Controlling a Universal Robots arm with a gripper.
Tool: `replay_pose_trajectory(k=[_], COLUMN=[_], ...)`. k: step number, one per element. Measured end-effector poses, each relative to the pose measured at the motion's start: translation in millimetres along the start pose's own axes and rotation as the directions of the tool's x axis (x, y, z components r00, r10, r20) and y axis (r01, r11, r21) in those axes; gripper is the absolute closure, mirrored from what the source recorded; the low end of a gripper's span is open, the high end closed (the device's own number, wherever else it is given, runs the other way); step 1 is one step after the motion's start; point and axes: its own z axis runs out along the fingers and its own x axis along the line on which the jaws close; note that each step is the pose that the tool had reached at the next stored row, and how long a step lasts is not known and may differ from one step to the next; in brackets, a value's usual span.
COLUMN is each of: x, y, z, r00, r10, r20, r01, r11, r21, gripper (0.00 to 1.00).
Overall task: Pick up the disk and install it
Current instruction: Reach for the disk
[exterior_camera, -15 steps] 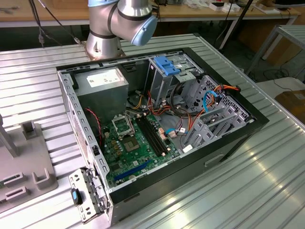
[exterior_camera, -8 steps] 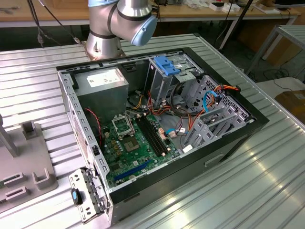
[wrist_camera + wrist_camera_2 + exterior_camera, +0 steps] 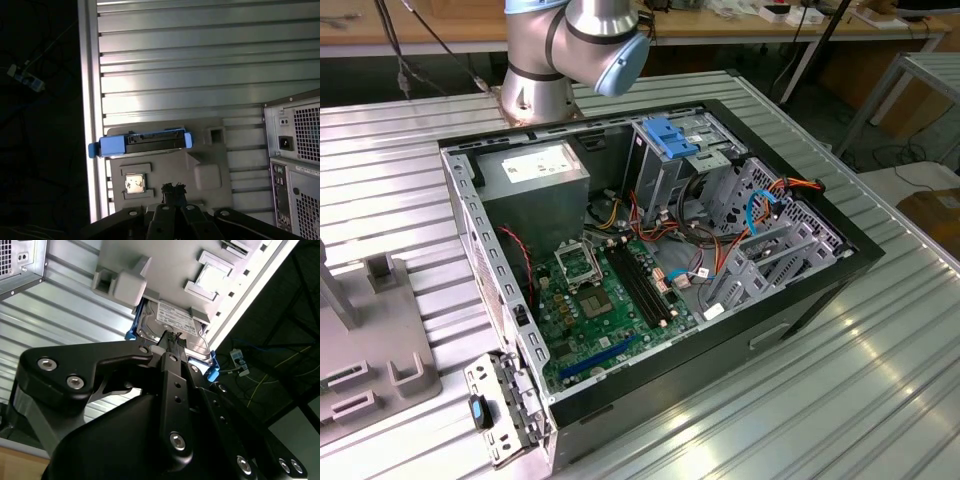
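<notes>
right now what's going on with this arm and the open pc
The arm's gripper hangs close to the disk, which sits on a grey fixture tray at the edge of the ribbed metal table, as both wrist views show. The gripper is not holding the disk. In the exterior view the computer case stands open on the same table, the disk not yet installed.
</notes>
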Motion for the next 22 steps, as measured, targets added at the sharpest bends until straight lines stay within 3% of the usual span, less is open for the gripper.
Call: replay_pose_trajectory(k=[13,22], x=[3.6,16.9], y=[-0.3,-1.3], z=[0.0,0.0], r00=[1.0000,1.0000], r10=[0.000,0.000], r20=[0.0000,-0.0001], r01=[0.000,0.000], r11=[1.0000,1.0000], r21=[0.0000,0.0001], gripper=[0.89,0.89])
